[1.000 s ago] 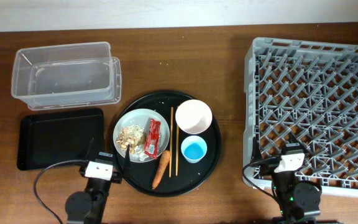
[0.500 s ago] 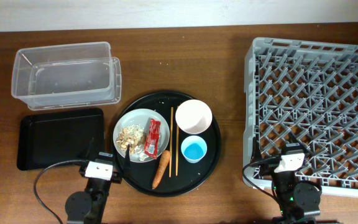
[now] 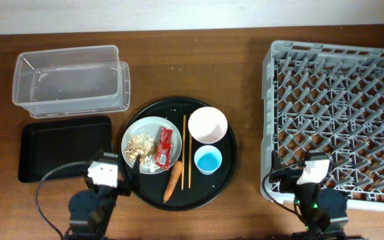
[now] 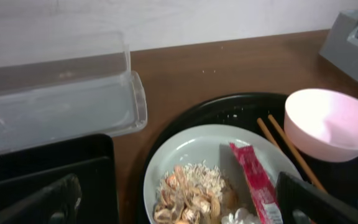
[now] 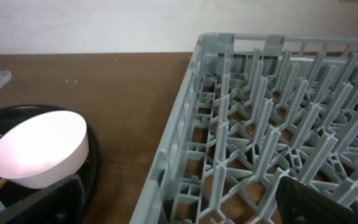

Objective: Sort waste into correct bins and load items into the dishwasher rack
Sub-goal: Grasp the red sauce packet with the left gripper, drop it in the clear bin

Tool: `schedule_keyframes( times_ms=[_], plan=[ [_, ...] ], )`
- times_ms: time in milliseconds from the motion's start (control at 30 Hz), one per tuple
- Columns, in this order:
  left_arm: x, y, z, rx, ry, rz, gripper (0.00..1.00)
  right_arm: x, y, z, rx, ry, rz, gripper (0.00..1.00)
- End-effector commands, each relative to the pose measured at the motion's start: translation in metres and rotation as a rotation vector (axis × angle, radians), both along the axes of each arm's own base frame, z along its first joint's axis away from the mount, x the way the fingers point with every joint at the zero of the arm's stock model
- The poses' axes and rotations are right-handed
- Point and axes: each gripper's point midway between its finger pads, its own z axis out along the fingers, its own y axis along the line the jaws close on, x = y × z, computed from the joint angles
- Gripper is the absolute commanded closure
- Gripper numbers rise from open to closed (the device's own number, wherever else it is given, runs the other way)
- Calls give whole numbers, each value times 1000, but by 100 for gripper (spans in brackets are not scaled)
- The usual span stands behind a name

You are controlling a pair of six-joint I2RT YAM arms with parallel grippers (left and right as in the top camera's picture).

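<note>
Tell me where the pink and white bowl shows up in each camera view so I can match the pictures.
Overhead: the bowl is near the centre, at the upper right of the round black tray.
Left wrist: the bowl is at the right edge, mid-height.
Right wrist: the bowl is at lower left.
Shared landmark: the round black tray under it.

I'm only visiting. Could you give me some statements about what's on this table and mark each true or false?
1. The red wrapper lies on the plate. True.
2. The carrot is in the clear tub. False: the clear tub holds nothing, and the carrot lies on the round black tray, beside the plate.
3. The dishwasher rack holds no dishes. True.
4. The blue cup sits inside the pink bowl. False: the blue cup stands next to the pink bowl.
</note>
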Motion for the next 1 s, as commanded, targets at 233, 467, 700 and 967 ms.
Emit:
schedule_keyframes(
  times_ms=[233,467,700,967],
  plan=[
    [38,-29,68,-40,534,-124,1,6,1,54,-28,493,1,2],
    [70,-40,62,-64,591,-163,1,3,1,36,-40,650,-1,2],
    [74,-111,-99,-20,1064,-340,28,3,1,36,-41,650,-1,2],
    [60,-110,-124,33,1163,-324,50,3,1,36,-41,650,-1,2]
  ],
)
